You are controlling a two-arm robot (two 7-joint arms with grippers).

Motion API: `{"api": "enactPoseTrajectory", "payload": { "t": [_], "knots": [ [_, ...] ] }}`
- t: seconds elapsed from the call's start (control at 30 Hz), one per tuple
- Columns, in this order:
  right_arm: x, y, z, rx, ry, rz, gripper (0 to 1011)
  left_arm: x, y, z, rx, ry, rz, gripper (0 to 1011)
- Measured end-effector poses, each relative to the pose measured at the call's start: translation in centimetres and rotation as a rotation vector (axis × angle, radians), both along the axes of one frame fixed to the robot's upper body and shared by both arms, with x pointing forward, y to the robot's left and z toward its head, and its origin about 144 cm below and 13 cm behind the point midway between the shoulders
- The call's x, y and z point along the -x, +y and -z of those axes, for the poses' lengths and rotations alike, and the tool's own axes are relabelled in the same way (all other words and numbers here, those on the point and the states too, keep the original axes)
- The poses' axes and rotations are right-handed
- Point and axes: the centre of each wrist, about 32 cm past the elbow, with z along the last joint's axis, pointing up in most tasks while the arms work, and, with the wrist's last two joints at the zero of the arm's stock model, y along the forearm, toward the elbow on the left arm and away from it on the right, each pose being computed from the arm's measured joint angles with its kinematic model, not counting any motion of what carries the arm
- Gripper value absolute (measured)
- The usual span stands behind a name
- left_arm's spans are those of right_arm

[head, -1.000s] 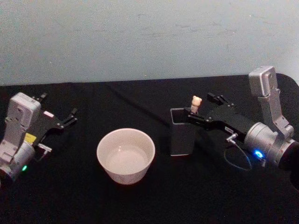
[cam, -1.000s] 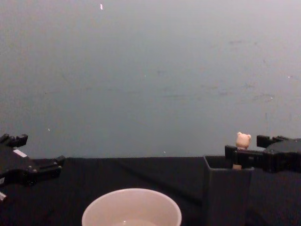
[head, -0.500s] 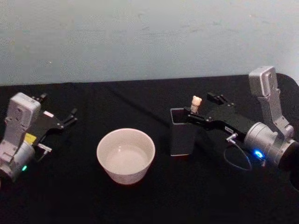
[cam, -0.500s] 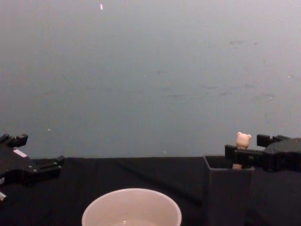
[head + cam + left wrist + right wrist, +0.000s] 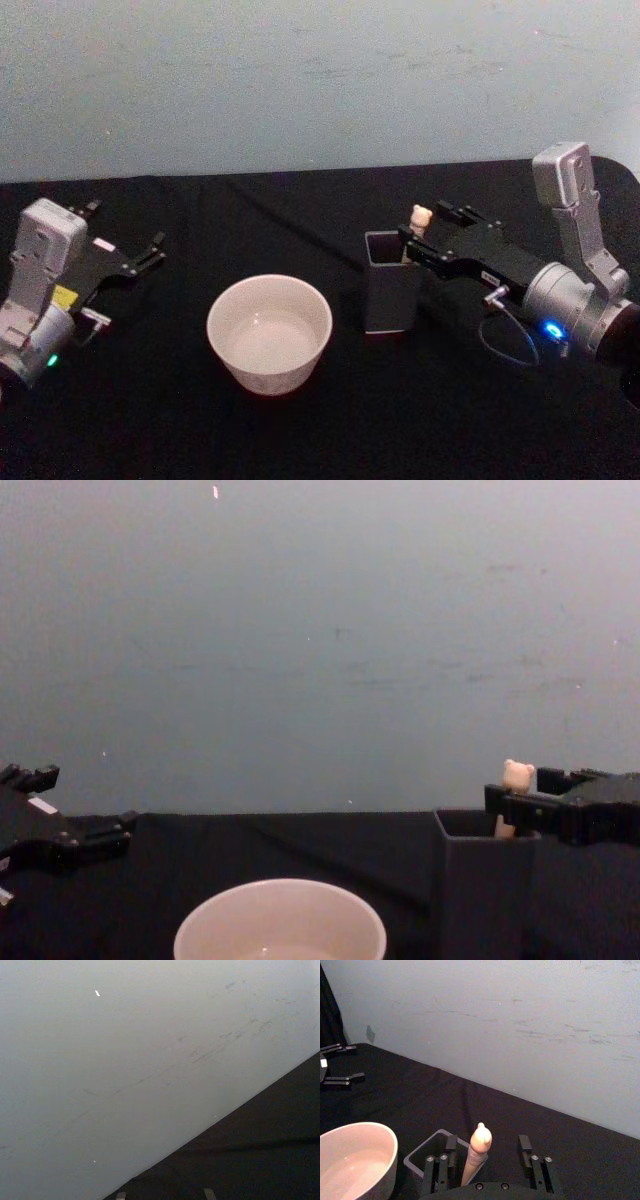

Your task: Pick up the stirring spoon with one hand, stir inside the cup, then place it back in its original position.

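Now, right hand (image 5: 428,228) open, fingers flanking stirring spoon (image 5: 479,1142) upright in holder (image 5: 390,295); cup (image 5: 265,375) left of holder. Risk: spoon off-centre, so closing tilts handle or shoves holder. Left hand (image 5: 122,228) open, parked far left of holder.

Dim, soft light — the black tablecloth (image 5: 300,430) swallows shadows while the wall (image 5: 300,80) is evenly lit.

A smooth, glossy cream cup (image 5: 269,333) sits on matt black cloth (image 5: 300,430). The holder (image 5: 390,295) looks like matt dark grey plastic, and the spoon (image 5: 479,1142) has a smooth peach handle. The wall (image 5: 300,80) is matt and scuffed.
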Motion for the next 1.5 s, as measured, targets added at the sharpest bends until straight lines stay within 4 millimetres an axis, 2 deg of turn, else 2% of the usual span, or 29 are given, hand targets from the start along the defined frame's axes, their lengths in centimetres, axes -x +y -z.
{"api": "enactPoseTrajectory", "payload": {
  "t": [0.13,0.17,0.2,0.37,0.47,0.6,1.27,1.5],
  "knots": [
    [0.00,0.00,0.00,0.000,-0.001,0.001,650,0.00,0.00,0.00,0.000,0.000,0.000,1001],
    [0.00,0.00,0.00,0.000,-0.001,0.001,650,0.00,0.00,0.00,0.000,0.000,0.000,1001],
    [0.00,0.00,0.00,0.000,-0.001,0.001,592,0.00,0.00,0.00,0.000,0.000,0.000,1001],
    [0.00,0.00,0.00,0.000,-0.001,0.001,447,0.00,0.00,0.00,0.000,0.000,0.000,1001],
    [0.00,0.00,0.00,0.000,-0.001,0.001,321,0.00,0.00,0.00,0.000,0.000,0.000,1001],
    [0.00,0.00,0.00,-0.001,-0.002,0.001,234,0.00,0.00,0.00,0.000,0.000,0.000,1001],
    [0.00,-0.03,-0.03,-0.001,-0.001,-0.004,224,0.00,0.00,0.00,0.000,0.000,0.000,1001],
    [0.08,-0.15,-0.66,-0.021,0.002,-0.042,224,0.00,0.00,0.00,0.000,0.000,0.000,1001]
  ]
}}
